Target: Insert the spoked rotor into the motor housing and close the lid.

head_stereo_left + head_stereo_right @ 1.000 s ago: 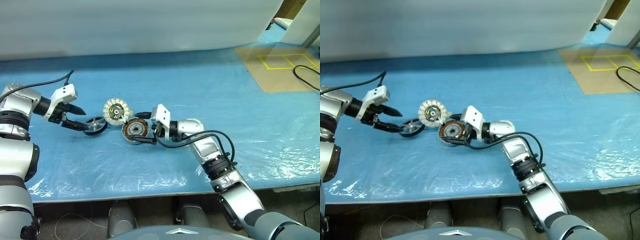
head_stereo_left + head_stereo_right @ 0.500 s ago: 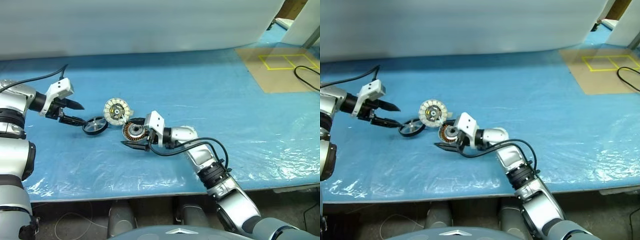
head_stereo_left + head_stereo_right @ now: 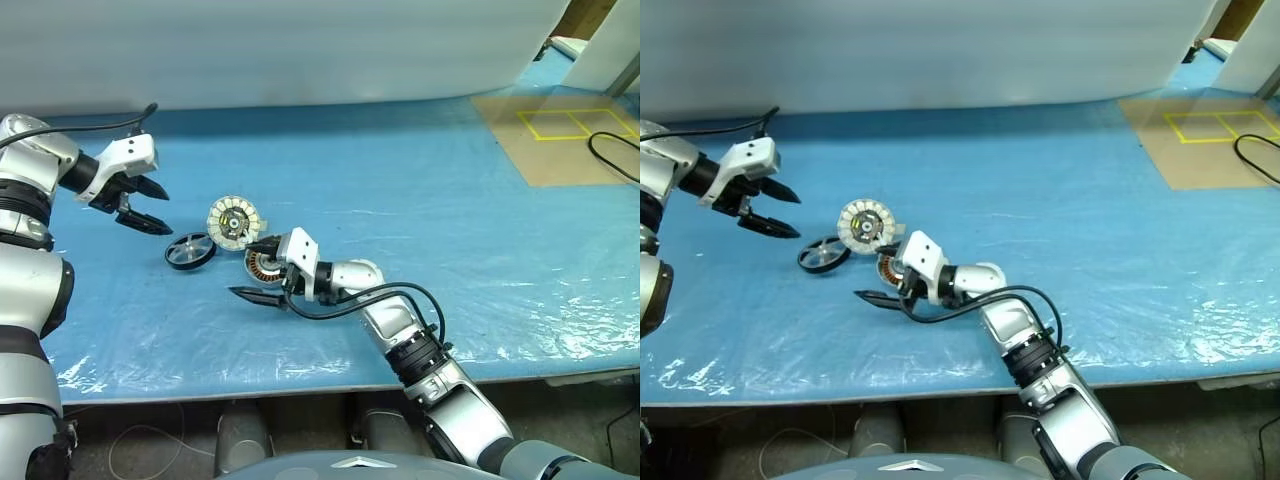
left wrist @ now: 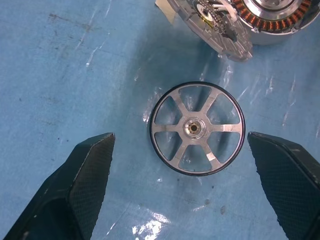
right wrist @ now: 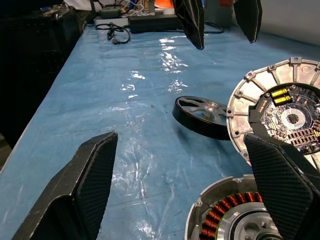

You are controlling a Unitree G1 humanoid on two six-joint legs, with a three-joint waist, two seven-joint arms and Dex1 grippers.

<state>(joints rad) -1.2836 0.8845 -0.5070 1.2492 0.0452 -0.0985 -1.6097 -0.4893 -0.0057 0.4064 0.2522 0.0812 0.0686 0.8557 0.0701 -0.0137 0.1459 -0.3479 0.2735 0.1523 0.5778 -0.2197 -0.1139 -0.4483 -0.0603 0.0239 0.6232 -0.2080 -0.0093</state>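
The spoked rotor (image 3: 190,250), a dark ring with silver spokes, lies tilted on the blue table (image 3: 450,220). My left gripper (image 3: 168,214) hangs open above and to the left of it, with nothing between its fingers (image 4: 85,180). To the rotor's right, the silvery lid (image 3: 233,220) leans tilted against the motor housing (image 3: 265,265), a copper-wound cup. My right gripper (image 3: 242,268) lies level and open, pointing left, with the housing between its fingers (image 5: 85,185) and partly hidden by them.
A white sheet (image 3: 300,50) backs the table. On the far right lies a brown board (image 3: 560,135) with yellow tape squares and a black cable (image 3: 610,150). The table's front edge runs just below my right arm.
My left gripper has risen and drawn back from the rotor, which stays on the table. My right gripper has slid left, so its fingers now reach past the housing.
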